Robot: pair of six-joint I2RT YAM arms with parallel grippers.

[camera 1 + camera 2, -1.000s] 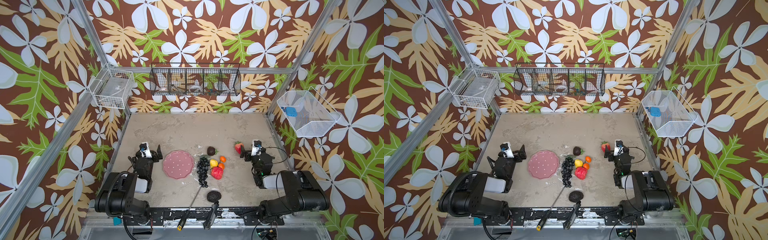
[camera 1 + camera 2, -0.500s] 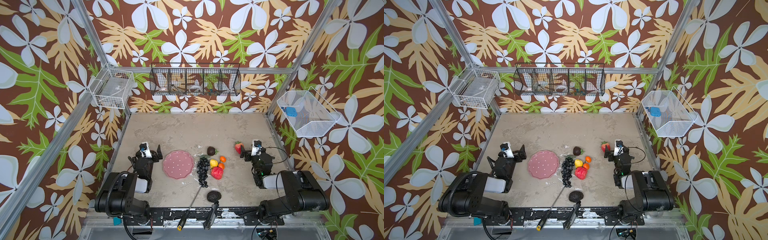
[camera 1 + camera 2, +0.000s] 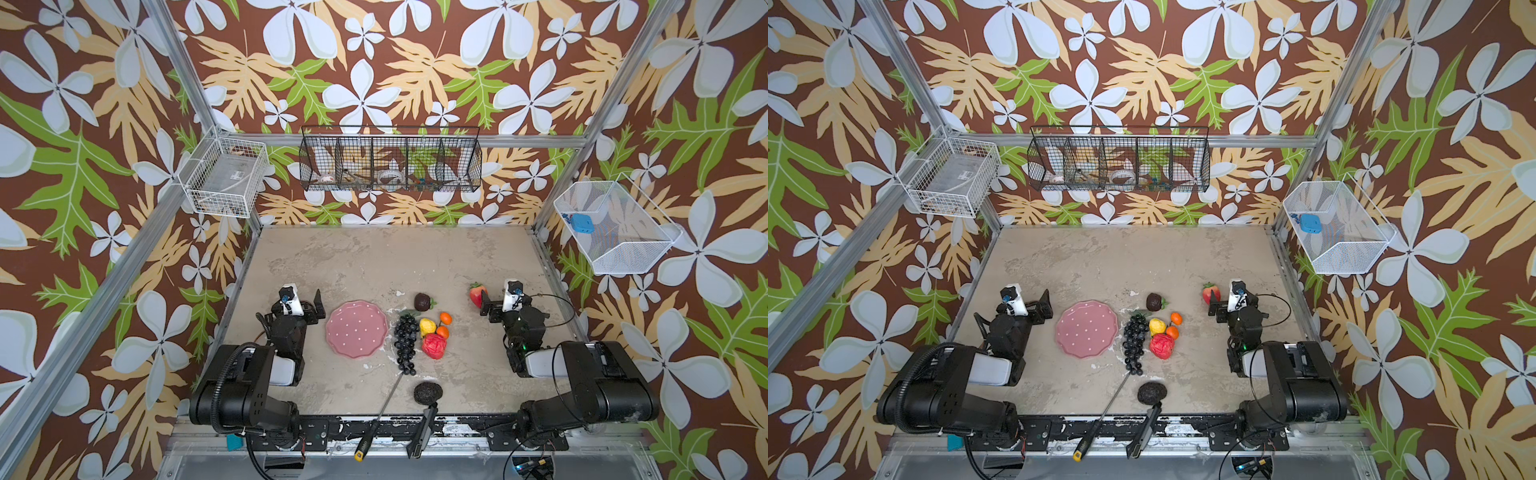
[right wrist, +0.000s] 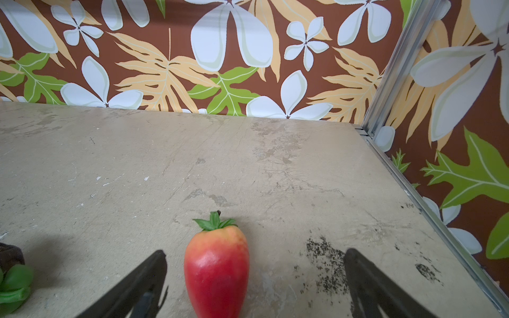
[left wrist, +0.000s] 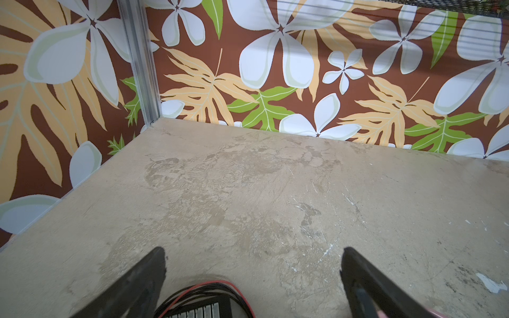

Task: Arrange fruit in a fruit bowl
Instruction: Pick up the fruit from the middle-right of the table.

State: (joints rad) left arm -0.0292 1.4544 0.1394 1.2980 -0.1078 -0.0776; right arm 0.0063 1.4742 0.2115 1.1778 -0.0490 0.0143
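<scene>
Red strawberry (image 4: pixel 216 264) on bench (image 4: pixel 248 165), below spread fingers (image 4: pixel 143 280) of right hand (image 4: pixel 254 255), touching neither. Left hand (image 5: pixel 253 252) spread, empty, just beside pink dish (image 3: pixel 356 329).

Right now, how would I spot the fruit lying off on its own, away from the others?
Find the right gripper near the right edge of the table. The fruit lies below its open jaws. It is red fading to yellow, tapered, with a green leafy cap, and sits apart from the cluster beside the pink dish.
</scene>
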